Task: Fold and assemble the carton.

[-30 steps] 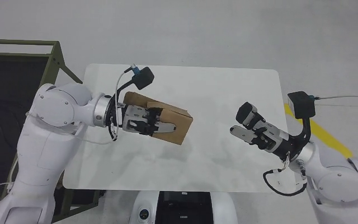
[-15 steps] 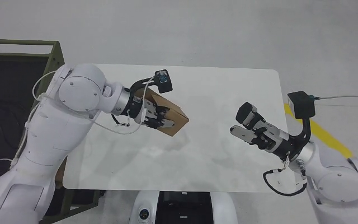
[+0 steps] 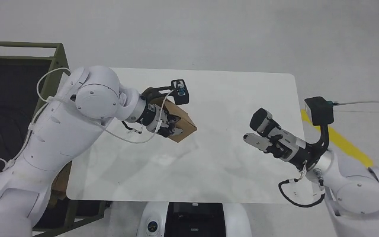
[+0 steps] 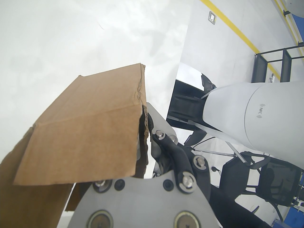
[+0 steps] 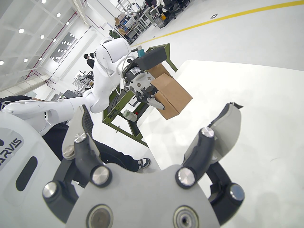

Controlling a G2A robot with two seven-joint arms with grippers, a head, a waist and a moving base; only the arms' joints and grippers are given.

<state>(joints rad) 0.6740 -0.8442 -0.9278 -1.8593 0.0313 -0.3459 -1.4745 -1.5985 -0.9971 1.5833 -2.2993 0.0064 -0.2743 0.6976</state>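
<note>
Pinching one wall of the brown cardboard carton in the left gripper, fingers pressing tight on the cardboard. Holding that carton tilted over the left half of the table, one long edge sloping down toward the table's middle. Showing, in the left wrist view, a plain outer panel with a creased, slightly torn edge right beside one metal finger, and another panel bending away beneath it. Keeping the lowest corner clear of the surface.

Holding the right gripper spread wide with nothing between its fingers, hovering over the right part of the table, well apart from the carton and facing it.

Working over a white table with rounded corners, its top smooth and faintly clouded with grey smudges, carrying a soft shadow just beside the carton. Standing on a pale grey floor crossed by a yellow line off the table's right side. Adjoining, at the table's left edge, an olive-green metal frame. Opening, in the right wrist view, onto a large bright hall: white ceiling beams, rows of round ceiling lights, benches and desks far off past the yellow line. Showing a dark metal rack beside the line in the left wrist view.
</note>
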